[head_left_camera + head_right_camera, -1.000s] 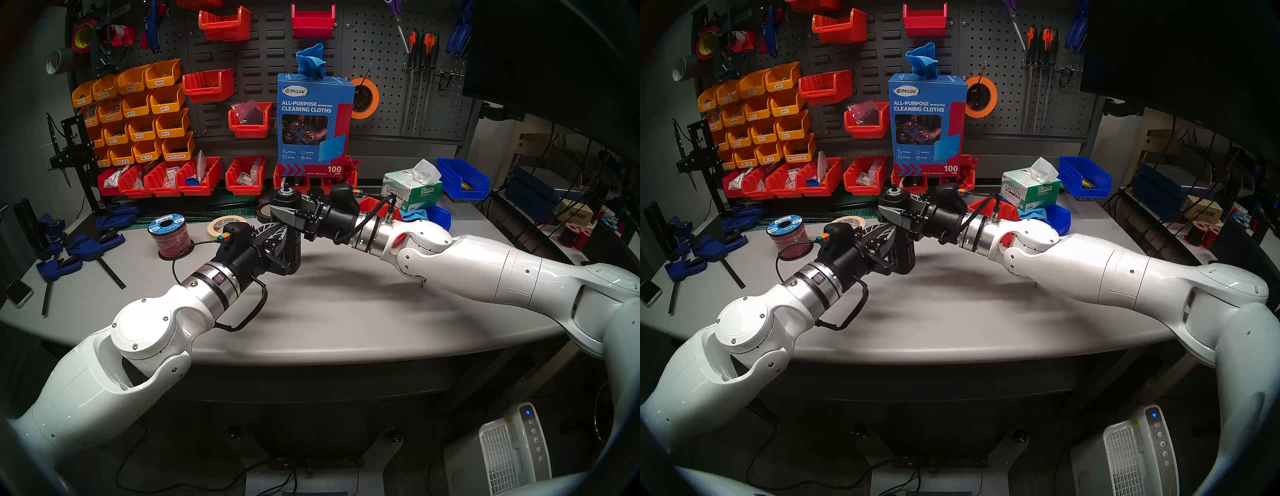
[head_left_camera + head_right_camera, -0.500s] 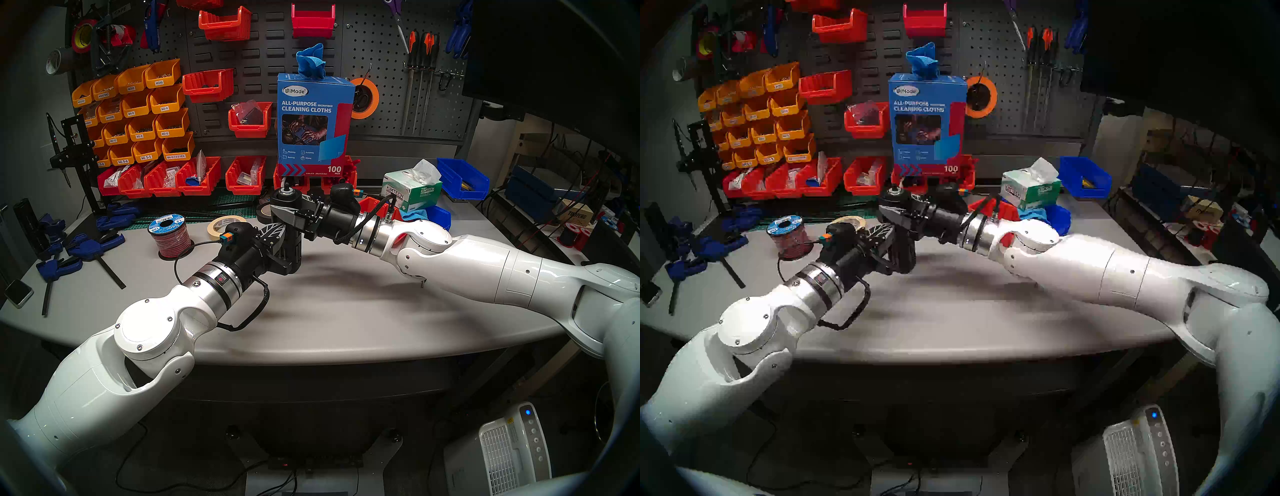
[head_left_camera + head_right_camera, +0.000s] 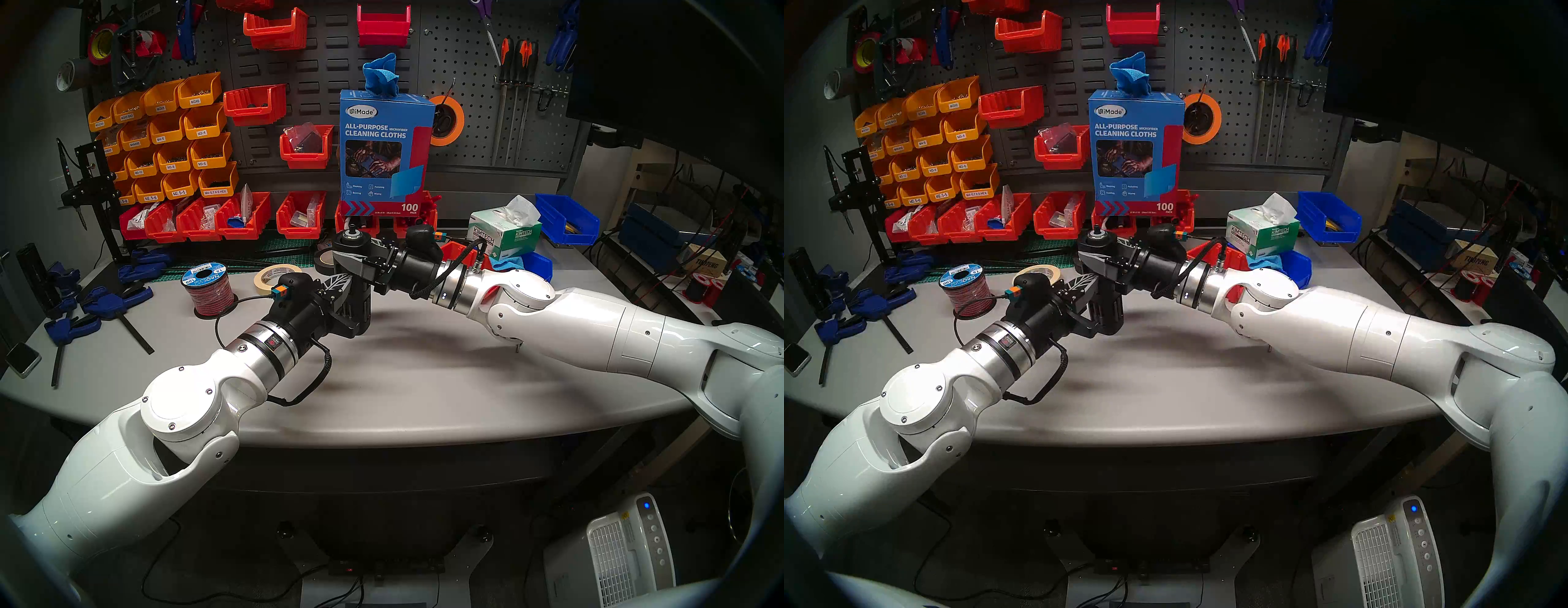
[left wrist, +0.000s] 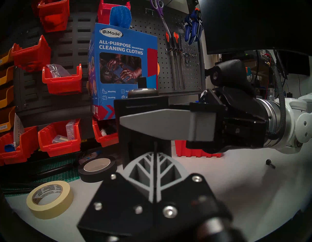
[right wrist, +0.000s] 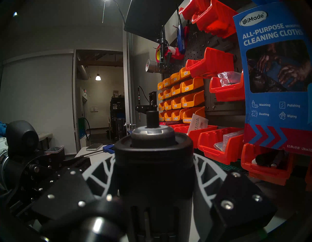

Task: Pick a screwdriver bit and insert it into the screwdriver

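My left claw [image 4: 155,153] is clenched: the two ribbed fingers [image 4: 141,170] meet tip to tip, pointing level at the lower body of the screwdriver [image 3: 359,297]. A thin dark line runs up between the pads. Whether that is the screwdriver bit pinched there or only the seam between my fingers, I cannot tell.

My right claw [image 3: 344,257] comes in from the other side, higher up, and is clamped on the screwdriver just under its top. In the right wrist view the black cylinder fills the space between both fingers [image 5: 99,174]. In the left wrist view one grey finger lies flat across its front.

The screwdriver is held upright over the middle of the desk [image 3: 424,382], slotted sides vertical. A silver collar and a short black stub [image 5: 152,118] rise from its top. Its base hangs clear above the desk surface, just below my left fingers.

Just beyond the screwdriver to my left lie a black tape roll [image 4: 98,169] and a cream masking tape roll [image 4: 49,199], apart from each other. A spool of red wire [image 3: 208,293] is further left. To my right a small pin with a round black knob [image 4: 270,163] lies alone on the desk. Behind stand the blue box of cleaning cloths [image 3: 386,148], a green tissue box [image 3: 505,233] and rows of red bins [image 3: 242,216].
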{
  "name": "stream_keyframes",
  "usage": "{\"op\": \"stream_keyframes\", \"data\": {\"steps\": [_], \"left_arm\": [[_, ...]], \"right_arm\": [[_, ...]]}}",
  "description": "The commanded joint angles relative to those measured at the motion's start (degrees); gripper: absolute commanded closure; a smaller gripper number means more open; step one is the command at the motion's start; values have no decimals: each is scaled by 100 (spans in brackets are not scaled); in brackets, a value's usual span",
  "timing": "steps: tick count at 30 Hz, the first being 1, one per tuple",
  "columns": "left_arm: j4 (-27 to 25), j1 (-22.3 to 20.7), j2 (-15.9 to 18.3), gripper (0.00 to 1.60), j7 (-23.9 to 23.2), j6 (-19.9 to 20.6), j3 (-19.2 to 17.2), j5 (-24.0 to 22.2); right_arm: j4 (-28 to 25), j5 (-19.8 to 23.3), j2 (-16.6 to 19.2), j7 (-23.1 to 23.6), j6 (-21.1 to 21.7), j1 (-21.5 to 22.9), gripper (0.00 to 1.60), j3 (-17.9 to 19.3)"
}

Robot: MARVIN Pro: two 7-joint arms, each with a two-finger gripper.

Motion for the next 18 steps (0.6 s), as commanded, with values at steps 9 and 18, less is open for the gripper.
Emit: {"op": "stream_keyframes", "data": {"steps": [9,18], "left_arm": [[-260,210,99,160,31,-120,-318,-117],[-353,459,179,160,69,-215,-504,-228]], "right_arm": [[-166,10,-2,7,-143,261,111,255],[-152,23,7,-2,-146,280,111,274]]}}
